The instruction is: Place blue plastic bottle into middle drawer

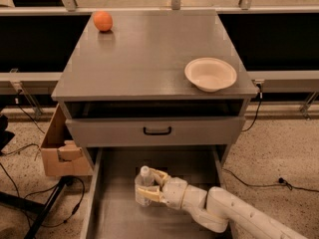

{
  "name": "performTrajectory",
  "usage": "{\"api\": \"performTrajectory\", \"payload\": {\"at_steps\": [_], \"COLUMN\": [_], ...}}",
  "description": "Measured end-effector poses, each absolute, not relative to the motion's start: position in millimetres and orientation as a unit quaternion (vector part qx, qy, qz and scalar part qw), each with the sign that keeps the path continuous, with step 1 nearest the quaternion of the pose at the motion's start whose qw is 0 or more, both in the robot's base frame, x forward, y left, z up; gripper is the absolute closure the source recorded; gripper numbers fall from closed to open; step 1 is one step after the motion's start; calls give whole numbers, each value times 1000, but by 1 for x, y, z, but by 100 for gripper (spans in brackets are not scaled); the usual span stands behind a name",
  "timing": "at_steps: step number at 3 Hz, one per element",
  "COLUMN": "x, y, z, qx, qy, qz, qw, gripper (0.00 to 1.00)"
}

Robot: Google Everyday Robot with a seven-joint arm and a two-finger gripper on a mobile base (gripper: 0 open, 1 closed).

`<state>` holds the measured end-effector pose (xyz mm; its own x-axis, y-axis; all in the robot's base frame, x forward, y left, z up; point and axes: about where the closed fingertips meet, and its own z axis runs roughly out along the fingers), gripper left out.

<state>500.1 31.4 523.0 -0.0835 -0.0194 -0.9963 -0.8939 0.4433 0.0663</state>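
Note:
The blue plastic bottle point(144, 186), clear with a white cap, stands upright inside the open middle drawer point(113, 210), low over its grey floor near the middle. My gripper point(151, 187) reaches in from the lower right on a cream arm and is shut on the bottle, with one finger point(158, 175) behind it and one in front. I cannot tell whether the bottle's base touches the drawer floor.
Above the open drawer is a slightly open grey drawer with a black handle point(157, 130). An orange ball point(102, 21) and a cream bowl point(210, 74) sit on the cabinet top. A cardboard box point(59, 150) and black cables lie on the floor at the left.

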Motion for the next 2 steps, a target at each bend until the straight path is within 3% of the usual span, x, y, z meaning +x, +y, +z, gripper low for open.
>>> {"api": "performTrajectory", "payload": {"at_steps": [2], "x": [492], "y": [65], "z": [469], "qx": [-378], "qy": [618], "qz": [394], "qw": [566], "gripper": [100]}}
